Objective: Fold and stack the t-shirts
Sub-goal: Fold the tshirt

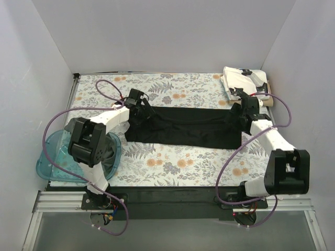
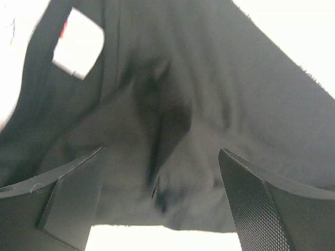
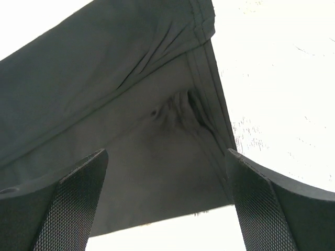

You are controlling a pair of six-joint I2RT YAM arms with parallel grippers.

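Note:
A black t-shirt [image 1: 183, 128] lies flat across the middle of the floral table, folded into a long band. My left gripper [image 1: 137, 107] hangs open over its left end; the left wrist view shows black cloth [image 2: 172, 104] with a white neck label [image 2: 78, 44] between and beyond the spread fingers [image 2: 251, 204]. My right gripper [image 1: 239, 111] hangs open over the right end; the right wrist view shows the hemmed corner of the shirt [image 3: 157, 130] between its fingers [image 3: 256, 204]. A white printed t-shirt [image 1: 245, 79] lies folded at the back right on a tan one [image 1: 268, 101].
A translucent blue tub [image 1: 55, 159] holding dark grey-green cloth [image 1: 112, 151] stands at the left front, under the left arm. White walls close in the table on three sides. Purple cables loop from both arms.

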